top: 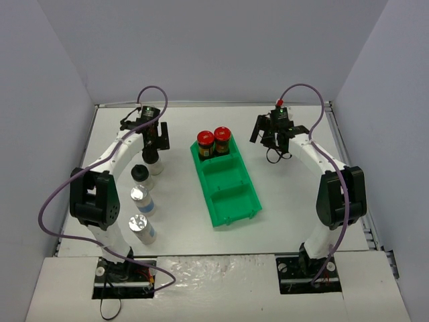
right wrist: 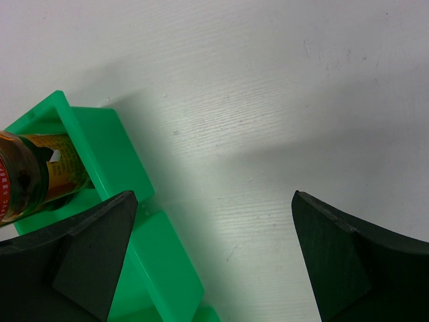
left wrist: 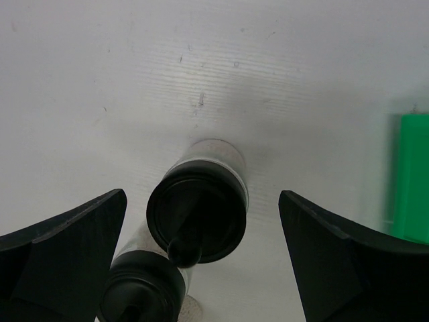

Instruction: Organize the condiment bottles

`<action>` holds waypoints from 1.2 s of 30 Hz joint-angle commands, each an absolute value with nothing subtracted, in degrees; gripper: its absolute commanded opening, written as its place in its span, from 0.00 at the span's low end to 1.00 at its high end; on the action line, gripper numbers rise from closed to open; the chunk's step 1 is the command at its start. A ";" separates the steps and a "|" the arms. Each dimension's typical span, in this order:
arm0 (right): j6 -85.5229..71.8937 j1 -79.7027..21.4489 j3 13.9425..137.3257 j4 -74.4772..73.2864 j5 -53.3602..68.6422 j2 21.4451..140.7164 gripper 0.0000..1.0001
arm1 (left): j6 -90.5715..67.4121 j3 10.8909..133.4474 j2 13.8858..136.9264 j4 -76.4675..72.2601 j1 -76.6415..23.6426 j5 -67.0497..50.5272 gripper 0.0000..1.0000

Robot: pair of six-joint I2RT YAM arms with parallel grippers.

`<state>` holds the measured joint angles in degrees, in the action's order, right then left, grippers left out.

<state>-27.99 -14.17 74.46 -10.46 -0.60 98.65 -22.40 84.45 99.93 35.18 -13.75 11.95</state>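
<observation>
The left gripper (left wrist: 201, 200) hung wide open and empty. A black-capped bottle (left wrist: 198, 213) stood upright directly beneath it at the centre of the wrist view, between the jaws but touching neither. Its long axis was vertical, cap pointing up at the camera. The left arm was nearer; the right gripper (right wrist: 211, 201) gaped empty beside the green bin (right wrist: 114, 147).

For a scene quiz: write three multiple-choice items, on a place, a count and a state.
1. Where in the green plastic three-compartment bin do the two dark red-capped glass jars stand? A far compartment; B middle; C near.
2. Small bottles outside the bin? A two; B four; C six.
3. The left fingers are: A open; B gripping a bottle; C unseen.
Key: 1A, jars sit at the far end; 2B, four line up left of it; 3A, they stand wide apart, clear of a black-capped pale bottle.
</observation>
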 commanded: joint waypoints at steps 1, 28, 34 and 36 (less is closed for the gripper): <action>-27.51 -14.04 75.41 -8.51 -0.53 95.58 0.97 | -24.11 85.05 99.99 31.99 -12.68 9.51 0.95; -28.04 -14.24 74.71 -8.44 -0.79 96.35 0.97 | -25.75 83.43 97.28 38.42 -12.66 8.09 0.78; -28.04 -14.15 74.74 -8.35 -0.88 96.42 0.98 | -25.73 83.83 98.76 38.70 -12.66 7.60 0.36; -28.04 -14.15 74.74 -8.38 -0.93 96.42 0.97 | -25.87 84.04 99.32 38.76 -12.66 7.25 0.11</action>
<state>-28.03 -14.17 74.46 -10.48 -0.60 98.66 -25.30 82.48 101.56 38.35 -12.68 7.50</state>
